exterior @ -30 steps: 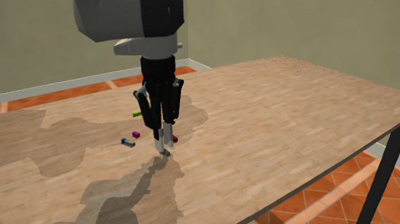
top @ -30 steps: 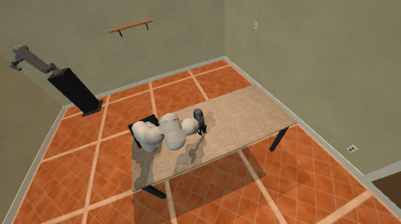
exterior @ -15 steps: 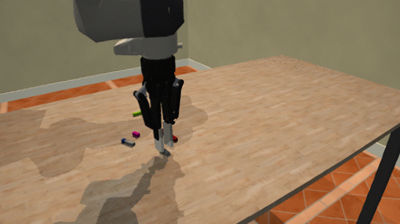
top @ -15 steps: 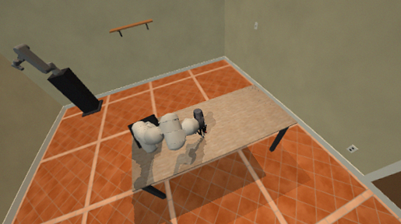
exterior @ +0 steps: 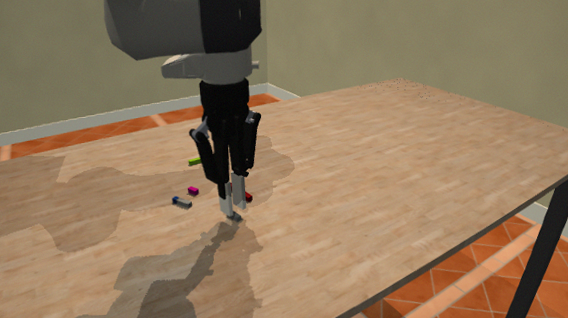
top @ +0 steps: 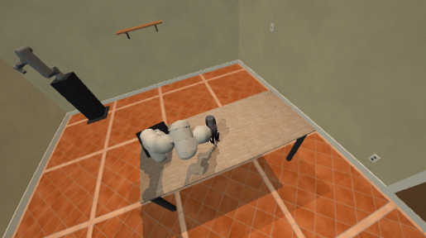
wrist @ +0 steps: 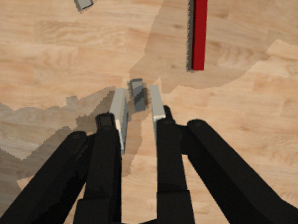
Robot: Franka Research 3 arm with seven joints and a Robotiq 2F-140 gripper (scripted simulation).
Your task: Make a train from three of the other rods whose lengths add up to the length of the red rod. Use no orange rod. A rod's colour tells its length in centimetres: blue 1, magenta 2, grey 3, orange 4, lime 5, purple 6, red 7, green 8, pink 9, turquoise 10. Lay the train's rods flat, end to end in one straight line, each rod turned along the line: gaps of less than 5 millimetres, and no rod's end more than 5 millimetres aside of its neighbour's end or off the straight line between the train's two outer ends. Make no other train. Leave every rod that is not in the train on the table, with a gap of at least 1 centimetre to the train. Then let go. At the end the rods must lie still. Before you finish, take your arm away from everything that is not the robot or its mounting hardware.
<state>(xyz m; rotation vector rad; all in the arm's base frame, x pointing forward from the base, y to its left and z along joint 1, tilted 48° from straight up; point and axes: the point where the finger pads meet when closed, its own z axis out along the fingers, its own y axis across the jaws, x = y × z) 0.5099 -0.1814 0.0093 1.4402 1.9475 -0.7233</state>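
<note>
My gripper [top: 216, 142] [exterior: 232, 209] [wrist: 138, 100] stands low over the table [top: 264, 124] [exterior: 390, 172]. Its fingers are a narrow way apart on either side of a short grey rod [exterior: 236, 216] [wrist: 139, 94], which lies on the wood between the fingertips with a small gap on each side. The red rod [exterior: 249, 197] [wrist: 198, 30] lies flat just beyond and to the right. A blue rod [exterior: 175, 200] and a second grey rod [exterior: 184, 203] lie end to end to the left. A magenta rod [exterior: 193, 189] and a lime rod [exterior: 194, 160] lie further back.
The arm's base stands at the table's left end [top: 153, 141]. The arm casts broad shadows over the left half of the table. A black pedestal with a small arm [top: 78, 96] stands on the floor by the far wall.
</note>
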